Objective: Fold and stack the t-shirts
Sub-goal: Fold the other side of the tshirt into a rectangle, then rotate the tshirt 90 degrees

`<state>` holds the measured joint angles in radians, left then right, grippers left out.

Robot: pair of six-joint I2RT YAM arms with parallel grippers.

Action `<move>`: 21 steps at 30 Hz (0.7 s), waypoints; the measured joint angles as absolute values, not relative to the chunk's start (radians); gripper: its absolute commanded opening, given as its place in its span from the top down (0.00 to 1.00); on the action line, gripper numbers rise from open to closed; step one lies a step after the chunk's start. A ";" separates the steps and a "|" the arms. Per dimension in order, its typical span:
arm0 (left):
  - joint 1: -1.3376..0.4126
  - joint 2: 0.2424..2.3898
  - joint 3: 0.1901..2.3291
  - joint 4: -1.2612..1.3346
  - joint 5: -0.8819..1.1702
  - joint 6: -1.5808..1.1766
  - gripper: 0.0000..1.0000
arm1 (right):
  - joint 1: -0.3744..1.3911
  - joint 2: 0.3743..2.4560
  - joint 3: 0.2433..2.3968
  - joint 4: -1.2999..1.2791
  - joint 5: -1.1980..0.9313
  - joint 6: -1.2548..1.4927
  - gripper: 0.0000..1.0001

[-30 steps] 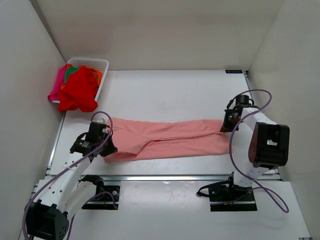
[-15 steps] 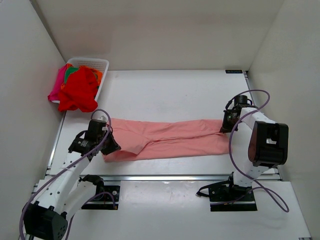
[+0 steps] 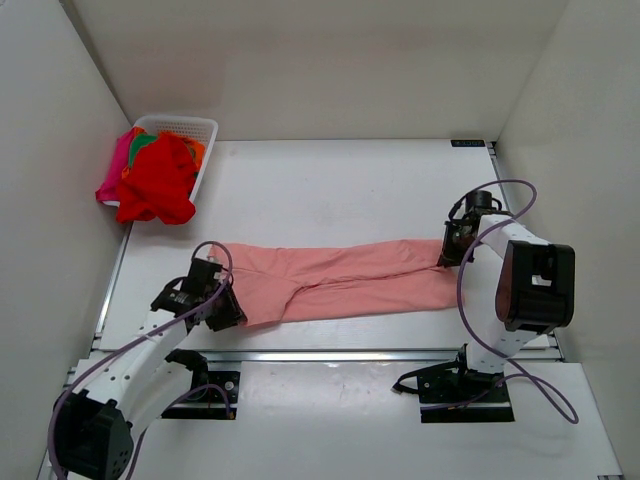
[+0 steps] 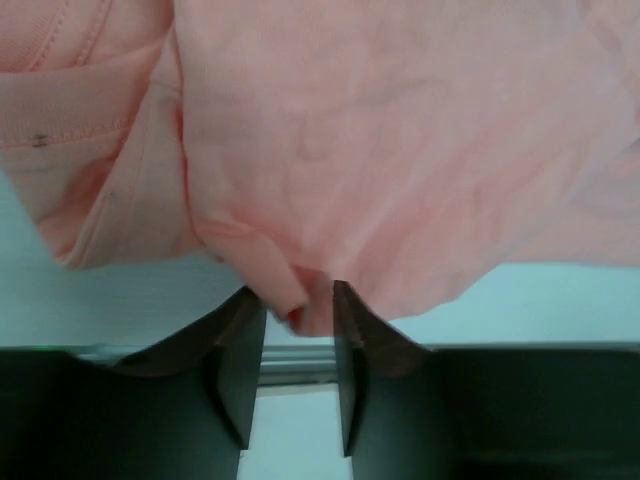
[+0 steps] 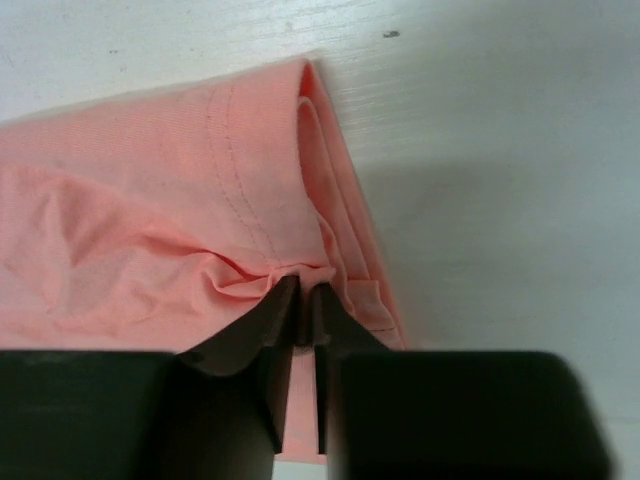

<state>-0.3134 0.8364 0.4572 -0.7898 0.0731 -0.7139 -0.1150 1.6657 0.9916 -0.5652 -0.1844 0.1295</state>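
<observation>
The large salmon-pink t-shirt (image 3: 340, 280) lies stretched in a long band across the table's near half. My left gripper (image 3: 228, 308) is at its near-left corner and is opening around a bunched fold of it (image 4: 298, 300). My right gripper (image 3: 447, 255) is at the shirt's right end and is shut on its folded hem (image 5: 300, 290). The cloth shows in the left wrist view (image 4: 380, 150) and the right wrist view (image 5: 150, 220). A red t-shirt (image 3: 158, 185) spills over the basket's front, with a magenta one (image 3: 113, 170) and an orange/green one (image 3: 147, 143) behind it.
A white lattice basket (image 3: 208, 127) stands at the far-left corner and holds the other shirts. White walls close in the left, back and right. A metal rail (image 3: 330, 354) runs along the table's near edge, just below the left gripper.
My left gripper has moved toward the near edge, dragging the shirt's left end with it, so the band is narrower there. The right gripper has stayed on the right hem.
</observation>
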 measured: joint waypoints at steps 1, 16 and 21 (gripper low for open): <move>-0.308 0.836 0.459 -0.776 0.074 -0.714 0.44 | -0.113 1.666 0.992 -0.565 -0.184 0.129 0.84; -0.337 1.013 0.746 -0.624 0.059 -0.716 0.48 | -0.036 1.569 1.058 -0.569 -0.157 0.078 0.53; -0.378 1.173 0.704 -0.601 0.000 -0.715 0.48 | 0.039 1.629 1.106 -0.514 -0.181 0.078 0.54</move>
